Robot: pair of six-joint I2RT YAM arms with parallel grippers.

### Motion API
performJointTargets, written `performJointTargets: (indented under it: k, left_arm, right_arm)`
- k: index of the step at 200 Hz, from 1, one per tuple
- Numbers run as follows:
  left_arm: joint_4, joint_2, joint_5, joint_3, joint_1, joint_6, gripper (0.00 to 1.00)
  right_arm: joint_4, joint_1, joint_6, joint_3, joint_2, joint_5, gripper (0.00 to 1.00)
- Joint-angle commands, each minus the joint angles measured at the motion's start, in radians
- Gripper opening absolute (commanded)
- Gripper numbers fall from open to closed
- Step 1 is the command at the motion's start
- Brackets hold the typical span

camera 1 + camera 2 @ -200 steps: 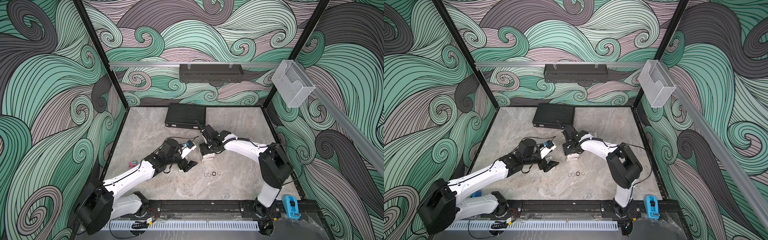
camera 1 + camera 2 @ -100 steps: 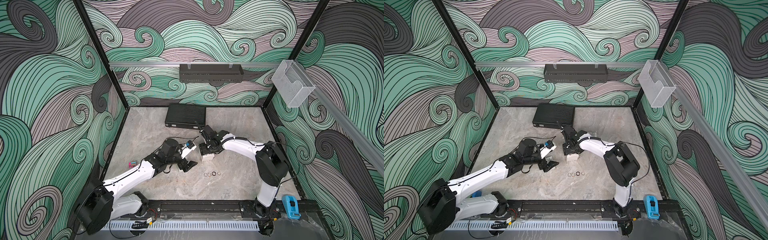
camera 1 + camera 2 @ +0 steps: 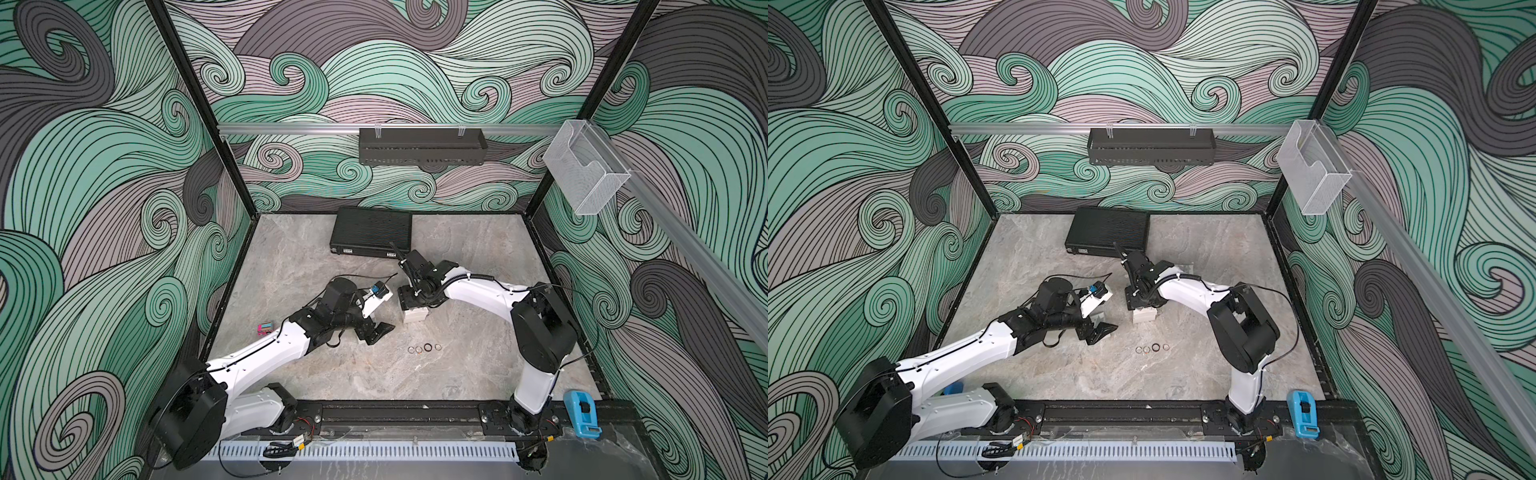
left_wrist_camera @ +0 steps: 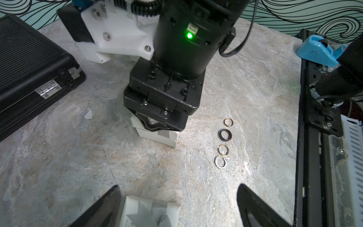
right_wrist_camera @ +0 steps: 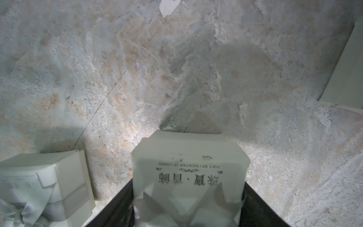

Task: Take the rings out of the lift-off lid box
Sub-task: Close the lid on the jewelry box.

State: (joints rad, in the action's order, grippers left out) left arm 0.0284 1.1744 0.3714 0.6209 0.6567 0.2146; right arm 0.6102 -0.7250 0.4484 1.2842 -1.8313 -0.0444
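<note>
four rings [image 3: 424, 348] lie out on the counter [image 3: 457, 374]. right tool [image 3: 413, 301] grips a white box [image 3: 415, 316], more rings probably inside. left tool [image 3: 378, 331] gapes open.

The rings [image 3: 428, 347] are lying in a row on the bench [image 3: 478, 365], in front of a small box [image 3: 415, 316] and apart from it. That box is standing near the bench's middle, and the right pincer [image 3: 412, 306] is clasping its top from above. A second small box [image 4: 149, 210] is sitting to its left, below the spread fingers of the left pincer [image 3: 377, 333]. A case [image 3: 372, 230] is lying at the back, behind both boxes. A tape dispenser [image 3: 582, 411] is resting on the front rail [image 3: 415, 413] at the right.
</note>
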Motion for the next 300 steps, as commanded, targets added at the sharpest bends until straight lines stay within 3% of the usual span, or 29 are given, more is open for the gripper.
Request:
performJointTargets:
  k: [1,195,219,237,300]
  left_arm:
    - [-0.008,0.000,0.009,-0.004,-0.006,0.011,0.92]
    - [-0.004,-0.003,-0.003,-0.007,-0.005,0.014,0.92]
    - [-0.002,-0.001,-0.006,-0.006,-0.006,0.016,0.93]
    - [-0.003,0.002,-0.009,0.000,-0.005,0.014,0.92]
    - [0.051,0.148,-0.075,0.156,-0.005,0.003,0.93]
  right_arm:
    - [0.020,-0.010,0.017,0.024,-0.018,0.003,0.74]
    - [0.034,-0.021,0.023,0.006,0.003,-0.027,0.77]
    - [0.035,-0.021,0.025,0.006,-0.002,-0.026,0.83]
    - [0.032,-0.021,0.010,0.006,0.011,-0.027,0.99]
    - [-0.058,0.035,-0.084,-0.106,0.216,-0.030,0.99]
